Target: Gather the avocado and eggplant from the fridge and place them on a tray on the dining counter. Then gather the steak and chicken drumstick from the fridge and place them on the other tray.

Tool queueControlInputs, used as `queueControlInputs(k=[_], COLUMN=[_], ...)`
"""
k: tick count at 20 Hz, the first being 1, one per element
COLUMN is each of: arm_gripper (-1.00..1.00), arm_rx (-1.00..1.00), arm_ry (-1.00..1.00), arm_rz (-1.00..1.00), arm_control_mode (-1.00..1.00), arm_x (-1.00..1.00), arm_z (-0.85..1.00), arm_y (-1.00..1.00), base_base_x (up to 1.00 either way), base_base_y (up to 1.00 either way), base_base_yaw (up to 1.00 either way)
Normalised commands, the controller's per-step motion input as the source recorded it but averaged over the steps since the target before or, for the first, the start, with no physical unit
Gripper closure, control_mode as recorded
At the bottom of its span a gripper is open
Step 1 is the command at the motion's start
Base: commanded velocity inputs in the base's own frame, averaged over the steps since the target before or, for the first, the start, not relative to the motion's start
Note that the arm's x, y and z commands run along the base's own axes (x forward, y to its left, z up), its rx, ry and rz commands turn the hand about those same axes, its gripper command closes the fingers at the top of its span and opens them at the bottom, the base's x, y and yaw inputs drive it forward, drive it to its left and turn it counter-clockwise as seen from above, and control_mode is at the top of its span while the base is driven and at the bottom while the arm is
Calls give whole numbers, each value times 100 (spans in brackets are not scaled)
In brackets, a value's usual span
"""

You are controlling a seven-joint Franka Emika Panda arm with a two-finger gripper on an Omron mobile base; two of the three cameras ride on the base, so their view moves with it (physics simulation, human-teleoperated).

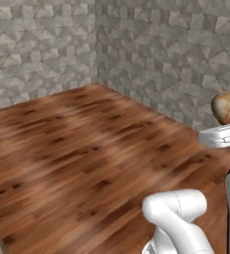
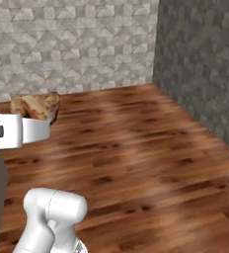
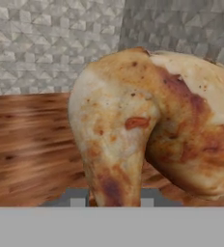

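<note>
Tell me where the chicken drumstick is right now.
The chicken drumstick is held in the shut gripper, up above the wooden floor; it sits at the right edge of the left base view, near the stone wall.

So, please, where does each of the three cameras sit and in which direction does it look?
Left base view: behind the arm to its left, facing the wood floor and stone wall; the arm rises at lower right, holding the chicken drumstick.
Right base view: behind the arm to its right, same floor and corner; arm at lower left.
Hand view: on the hand, looking along the gripper, shut on the drumstick.
Both base views share the drumstick, floor and wall corner.
</note>
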Motion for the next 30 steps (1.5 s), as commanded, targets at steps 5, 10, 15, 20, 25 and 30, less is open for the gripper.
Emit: queueControlInputs(k=[5,10,15,20,25,30], arm_gripper=[100,100,100,100,100,100], arm_rx=[0,0,0,0,0,0], arm_ry=[0,0,0,0,0,0], arm_rz=[0,0,0,0,0,0], arm_control_mode=[100,100,100,100,100,100], arm_x=[0,0,0,0,0,0], arm_z=[0,0,0,0,0,0], arm_y=[0,0,0,0,0,0], base_base_x=[97,92,89,80,70,72], base_base_y=[-13,-13,-12,-24,-36,-42], base_base_yaw=[45,47,48,44,43,42])
